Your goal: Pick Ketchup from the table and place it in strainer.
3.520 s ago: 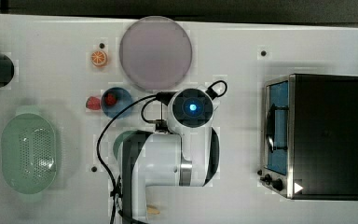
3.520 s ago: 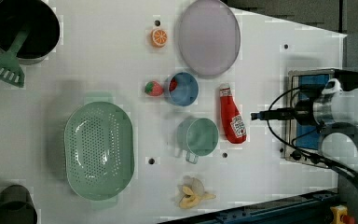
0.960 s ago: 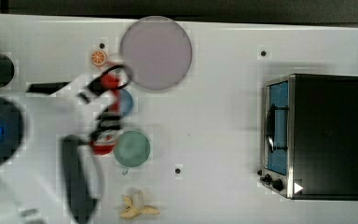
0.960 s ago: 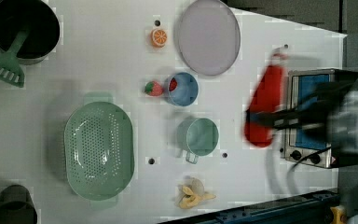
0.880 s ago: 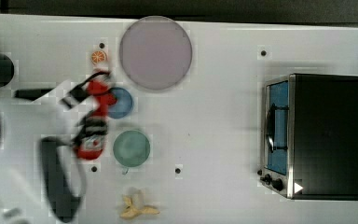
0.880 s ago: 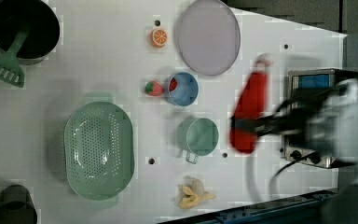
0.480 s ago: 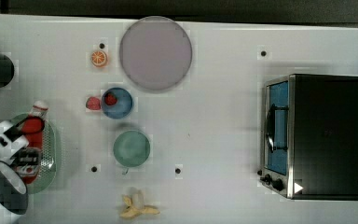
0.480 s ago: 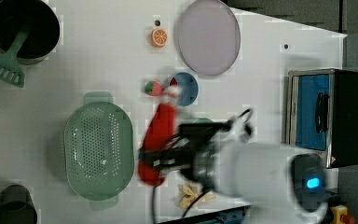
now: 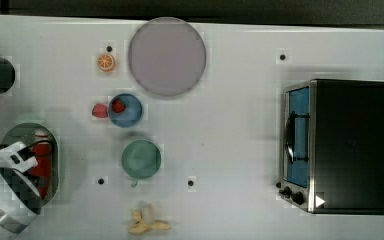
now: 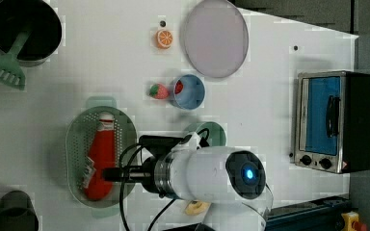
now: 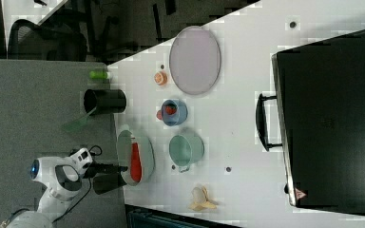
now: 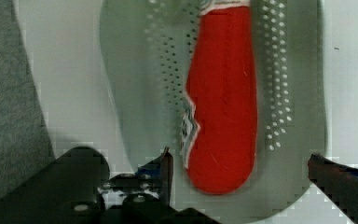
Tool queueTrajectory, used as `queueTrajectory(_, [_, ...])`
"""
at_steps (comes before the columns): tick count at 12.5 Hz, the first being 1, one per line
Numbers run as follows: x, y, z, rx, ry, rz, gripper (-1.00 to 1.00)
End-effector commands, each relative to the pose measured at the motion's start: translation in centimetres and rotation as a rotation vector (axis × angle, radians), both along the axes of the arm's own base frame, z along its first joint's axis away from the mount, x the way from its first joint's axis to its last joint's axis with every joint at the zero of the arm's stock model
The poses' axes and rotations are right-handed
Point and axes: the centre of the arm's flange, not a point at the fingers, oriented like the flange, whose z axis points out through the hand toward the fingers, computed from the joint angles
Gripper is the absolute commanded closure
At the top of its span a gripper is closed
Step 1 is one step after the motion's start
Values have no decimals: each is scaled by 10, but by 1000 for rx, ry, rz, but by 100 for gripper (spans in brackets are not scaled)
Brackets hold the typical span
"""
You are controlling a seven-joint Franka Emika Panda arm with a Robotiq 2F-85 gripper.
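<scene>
Item: slim red squeeze Ketchup bottle with white cap (image 10: 101,161), lying lengthwise inside the pale mint-green oval perforated plastic strainer (image 10: 75,137). In the left view the cap points toward the picture's top and a label edge shows along the bottle's side.

Gripper (image 12: 240,170): the wrist view shows two dark fingers (image 12: 165,170) spread wide, one on each side of the bottle's base, neither pressing it; the bottle lies free. In the left view the gripper's dark fingertips show beyond the white arm, reaching inside the strainer over the bottle's base.

Top view: the arm overlaps most of the strainer (image 9: 20,131), so little of the bottle (image 9: 42,152) shows. Right view: strainer (image 11: 145,152) and bottle (image 11: 135,161) seen whole, near the table's edge, beside a black cylindrical holder (image 11: 105,100).

Other stock, top view: round lilac plate (image 9: 166,56); orange slice (image 9: 106,62); round blue bowl (image 9: 126,110) holding one strawberry, a second red strawberry (image 9: 99,110) just beside it; round teal-green cup (image 9: 140,159); peeled banana (image 9: 147,222); black toaster oven with blue door (image 9: 340,145). Left view adds a green spatula (image 10: 5,67) leaning out of the black holder.
</scene>
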Motion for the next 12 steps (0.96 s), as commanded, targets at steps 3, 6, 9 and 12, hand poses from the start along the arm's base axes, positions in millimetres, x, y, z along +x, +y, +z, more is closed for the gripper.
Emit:
queueTrajectory(3, [46, -58, 99, -109, -110, -239, -100])
queueTrajectory(6, [77, -148, 171, -248, -140, -313, -100])
queueTrajectory(9, [103, -270, 233, -317, -137, -499, -100])
queueTrajectory(12, [113, -373, 266, -304, -152, -704, -100])
